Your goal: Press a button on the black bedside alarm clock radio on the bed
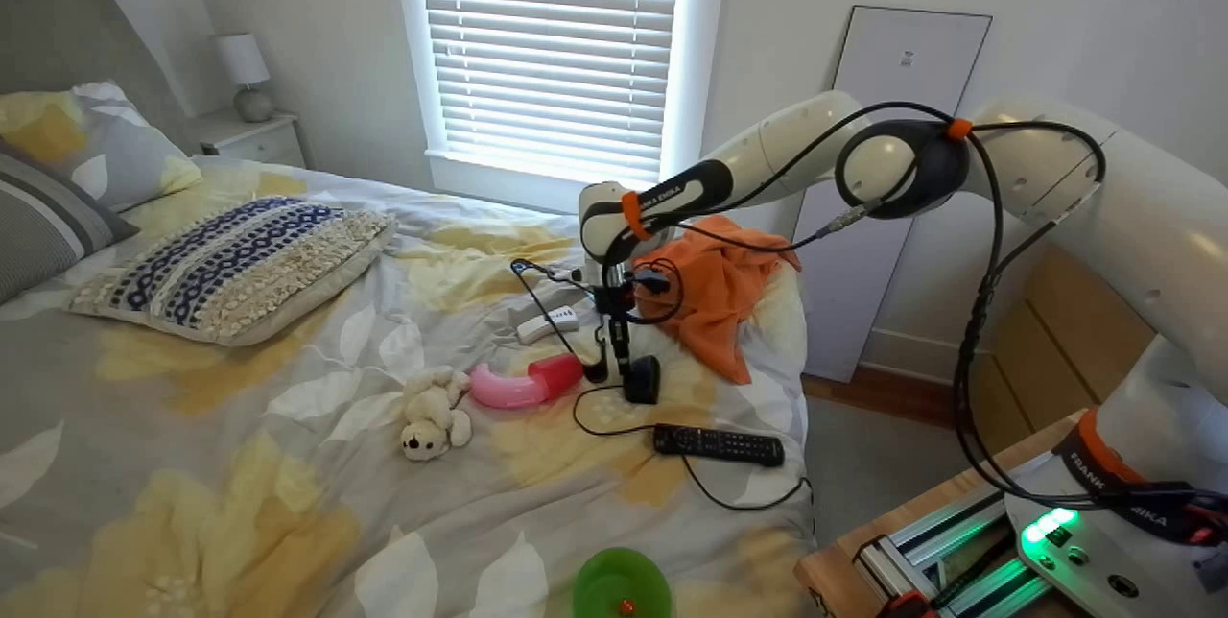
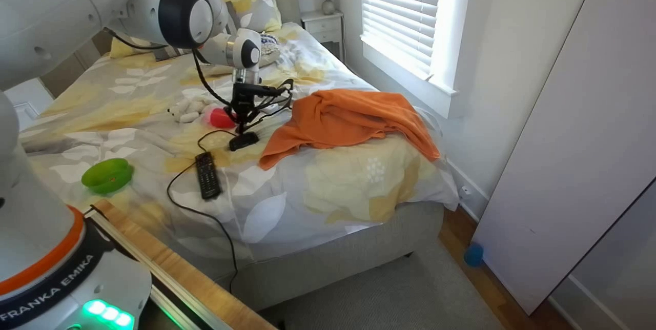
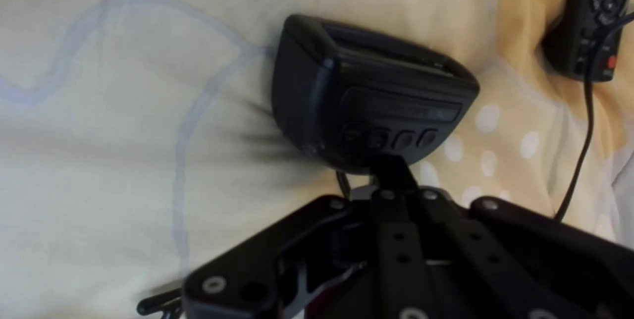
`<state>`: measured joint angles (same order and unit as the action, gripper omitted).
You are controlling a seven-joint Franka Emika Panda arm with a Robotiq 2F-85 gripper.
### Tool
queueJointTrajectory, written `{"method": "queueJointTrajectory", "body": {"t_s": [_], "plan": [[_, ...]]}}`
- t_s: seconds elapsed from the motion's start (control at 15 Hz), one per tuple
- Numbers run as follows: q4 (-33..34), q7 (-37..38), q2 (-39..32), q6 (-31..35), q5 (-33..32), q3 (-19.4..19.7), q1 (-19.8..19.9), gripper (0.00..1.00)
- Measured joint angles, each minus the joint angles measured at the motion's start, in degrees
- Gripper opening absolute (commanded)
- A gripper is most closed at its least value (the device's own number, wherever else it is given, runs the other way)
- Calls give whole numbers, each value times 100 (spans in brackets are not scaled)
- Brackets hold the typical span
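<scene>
The black clock radio (image 3: 376, 96) sits on the bed (image 1: 317, 464), toward the foot end, and in the wrist view it shows a row of small buttons (image 3: 403, 139) along its top face; the hand (image 3: 394, 161) comes down right at that row, its fingers (image 3: 396, 180) brought together with nothing held between them, the tip by the edge of the middle buttons; in both exterior views the hand stands over the clock and reaches down to it, though whether the tip touches a button, or has pushed it in, I cannot tell; the step in hand looks to be the press itself, or the last lining-up for it; what comes next, I judge, is a short, straight push on a single button, kept gentle since the soft bedding may let the clock sink or tip, then a lift clear; near the clock but apart from it lies a black remote (image 1: 720, 445), a thin cord (image 3: 589, 106) running across it; on another side rests a pink-and-red object (image 1: 556, 375), and beyond that a white plush toy (image 1: 432, 416).
</scene>
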<state>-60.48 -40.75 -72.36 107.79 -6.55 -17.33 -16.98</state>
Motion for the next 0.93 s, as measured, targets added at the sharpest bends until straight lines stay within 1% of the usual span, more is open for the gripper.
{"method": "queueJointTrajectory", "body": {"t_s": [0.2, 0.33, 0.47, 0.6, 0.93], "plan": [[210, -2, -119, -98, 49, 0, -7, 0], [183, 66, -90, -46, 49, 0, -5, 0], [-3, 261, 20, 188, 48, 12, 2, 0], [-359, 567, 223, 474, 48, 54, 18, 0], [-1643, 1529, 968, 1383, 48, 192, 92, 0]]}}
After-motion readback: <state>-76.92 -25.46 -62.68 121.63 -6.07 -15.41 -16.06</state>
